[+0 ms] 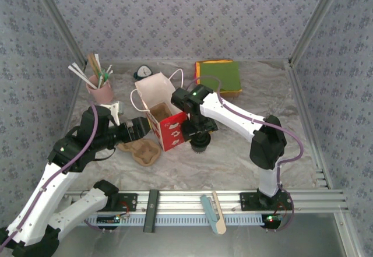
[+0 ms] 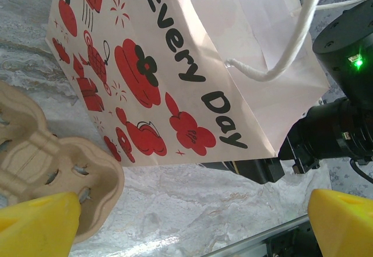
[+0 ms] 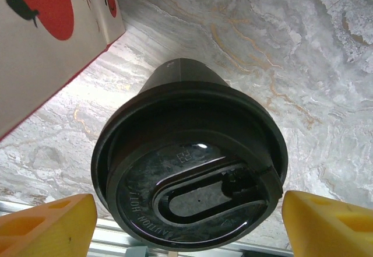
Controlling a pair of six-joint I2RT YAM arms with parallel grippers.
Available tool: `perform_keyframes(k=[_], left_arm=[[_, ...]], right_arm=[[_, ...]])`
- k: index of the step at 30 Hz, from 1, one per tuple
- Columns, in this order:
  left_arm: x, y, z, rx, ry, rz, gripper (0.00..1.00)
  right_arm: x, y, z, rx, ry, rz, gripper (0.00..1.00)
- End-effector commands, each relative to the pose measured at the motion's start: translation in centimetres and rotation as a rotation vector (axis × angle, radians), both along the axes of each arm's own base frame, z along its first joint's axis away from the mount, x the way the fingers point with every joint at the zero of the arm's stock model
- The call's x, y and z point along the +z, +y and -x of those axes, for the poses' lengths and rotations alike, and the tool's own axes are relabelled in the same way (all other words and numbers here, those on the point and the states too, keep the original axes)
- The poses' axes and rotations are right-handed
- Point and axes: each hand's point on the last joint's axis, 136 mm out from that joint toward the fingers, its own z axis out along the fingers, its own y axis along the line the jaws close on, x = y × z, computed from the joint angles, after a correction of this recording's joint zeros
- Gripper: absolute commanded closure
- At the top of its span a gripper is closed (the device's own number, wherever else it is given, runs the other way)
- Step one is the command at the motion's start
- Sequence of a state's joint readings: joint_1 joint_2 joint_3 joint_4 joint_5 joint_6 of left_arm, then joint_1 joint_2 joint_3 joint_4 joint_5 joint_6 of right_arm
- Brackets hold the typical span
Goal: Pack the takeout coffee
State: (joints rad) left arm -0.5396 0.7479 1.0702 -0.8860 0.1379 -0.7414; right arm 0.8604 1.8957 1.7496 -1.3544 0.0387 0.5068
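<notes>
The lidded coffee cup (image 3: pixel 189 169), dark with a round black lid, sits between my right gripper's (image 3: pixel 189 216) yellow fingers (image 3: pixel 46 225), which press on the lid's rim from both sides. From above, that cup (image 1: pixel 200 144) is under the right gripper (image 1: pixel 199 133), just right of the white paper bag (image 1: pixel 158 101). A small dark clock (image 1: pixel 144 71) with a white face lies near the back wall. My left gripper (image 2: pixel 195 213) is open over bare table, between the brown cup carrier (image 2: pixel 46 175) and the bag (image 2: pixel 175 64), and holds nothing.
A pink cup of straws and sticks (image 1: pixel 100 89) stands at the back left. A green, orange and yellow stack (image 1: pixel 220 75) lies at the back right. The cup carrier (image 1: pixel 141 151) lies left of the bag. A wooden stick and a blue strip (image 1: pixel 213 213) rest on the front rail.
</notes>
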Motion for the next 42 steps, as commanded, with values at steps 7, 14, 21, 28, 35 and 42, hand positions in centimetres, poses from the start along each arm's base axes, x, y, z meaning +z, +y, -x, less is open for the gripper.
perform_keyframes(k=[7,14,21,28,35,42], left_arm=[[0.2,0.0,0.0,-0.008,-0.025,-0.003,0.00],[0.2,-0.1,0.1,-0.013,-0.025,0.001,0.00],[0.3,-0.2,0.0,-0.015,-0.027,0.003,0.00],[0.1,-0.2,-0.1,-0.016,-0.024,-0.001,0.00],[0.2,-0.2,-0.1,-0.016,-0.025,0.000,0.00],[0.1,-0.3,-0.2,-0.018,-0.023,-0.002,0.00]], right_arm=[[1.0,-0.8,0.4,-0.017,-0.024,0.001,0.14],[0.4,-0.7,0.5,-0.023,-0.013,-0.016,0.14],[0.1,-0.7,0.3,-0.025,-0.010,-0.012,0.15],[-0.1,-0.7,0.2,-0.024,-0.006,-0.012,0.17],[-0.3,-0.7,0.1,-0.024,-0.001,-0.014,0.18],[-0.6,-0.8,0.2,-0.027,0.008,-0.009,0.18]])
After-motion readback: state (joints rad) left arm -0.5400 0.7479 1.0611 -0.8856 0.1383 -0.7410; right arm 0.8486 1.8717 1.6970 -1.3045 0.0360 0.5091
